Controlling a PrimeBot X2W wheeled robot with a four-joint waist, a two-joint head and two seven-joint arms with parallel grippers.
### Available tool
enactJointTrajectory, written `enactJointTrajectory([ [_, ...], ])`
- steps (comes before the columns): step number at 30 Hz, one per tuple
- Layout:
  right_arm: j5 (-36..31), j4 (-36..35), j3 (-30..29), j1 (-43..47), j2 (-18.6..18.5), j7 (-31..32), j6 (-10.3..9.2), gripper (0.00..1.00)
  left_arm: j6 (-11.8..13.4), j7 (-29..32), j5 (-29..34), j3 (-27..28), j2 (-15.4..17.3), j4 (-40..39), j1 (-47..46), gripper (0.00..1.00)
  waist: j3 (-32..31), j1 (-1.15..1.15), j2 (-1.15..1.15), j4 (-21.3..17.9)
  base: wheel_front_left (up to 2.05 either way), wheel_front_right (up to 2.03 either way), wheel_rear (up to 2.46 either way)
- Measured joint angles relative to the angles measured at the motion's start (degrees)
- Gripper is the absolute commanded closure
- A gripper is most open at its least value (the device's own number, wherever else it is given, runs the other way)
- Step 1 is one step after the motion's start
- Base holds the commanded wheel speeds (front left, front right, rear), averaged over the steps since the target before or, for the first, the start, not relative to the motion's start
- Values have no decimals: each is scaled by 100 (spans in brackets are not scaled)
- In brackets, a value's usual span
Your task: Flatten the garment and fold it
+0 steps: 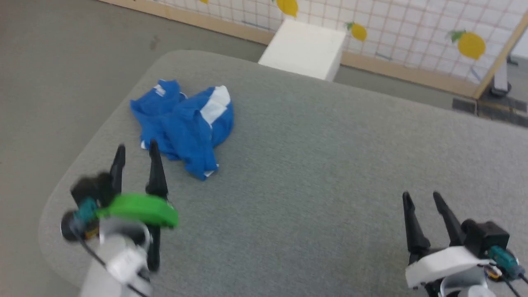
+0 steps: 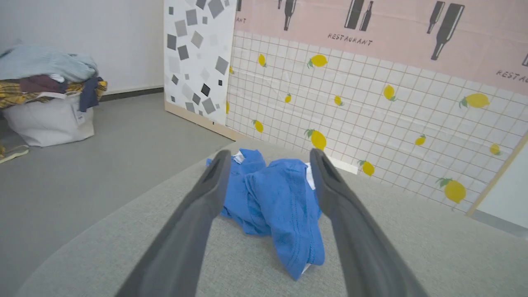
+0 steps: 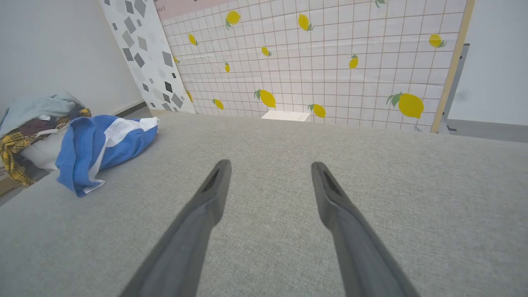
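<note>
The garment, bright blue with white patches, lies crumpled in a heap at the far left of the grey padded table. My left gripper stands open just in front of the heap, its fingertips well above the table and short of the garment, nothing between them. Through the left wrist view the garment sits ahead between the spread fingers. My right gripper is open above bare table at the near right, far from the cloth. The right wrist view has the garment off to its left.
A white box stands on the floor behind the table, before a lemon-patterned tiled panel. A white laundry bag heaped with clothes sits on the floor to the left. The table's rounded left corner is close to my left arm.
</note>
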Motion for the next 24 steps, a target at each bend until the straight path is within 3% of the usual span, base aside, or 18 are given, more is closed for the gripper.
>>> enactJointTrajectory([
  [6,-213,-332,-133,-238,2,216,0,0,-341,1315,-620,220,392,1176,-1320,0,412,0,0,-311,0,0,0],
  [12,-254,-531,-261,-264,0,319,0,0,-380,2760,-1199,443,597,1940,-2020,0,907,0,0,-687,0,0,0],
  [16,-255,-601,-263,-381,-1,337,0,0,-297,3289,-1355,520,712,2191,-2185,0,1224,0,0,-883,0,0,0],
  [22,-242,-597,-136,-565,0,337,0,0,156,3566,-1388,594,826,2477,-2201,0,1617,1,0,-1150,0,0,0],
  [23,-238,-591,-119,-586,0,336,0,0,166,3584,-1369,588,835,2501,-2191,60,1653,1,0,-1183,0,0,0],
  [24,-234,-579,-111,-600,0,330,0,0,199,3471,-1361,608,833,2484,-2181,100,1689,1,0,-1218,0,0,0],
])
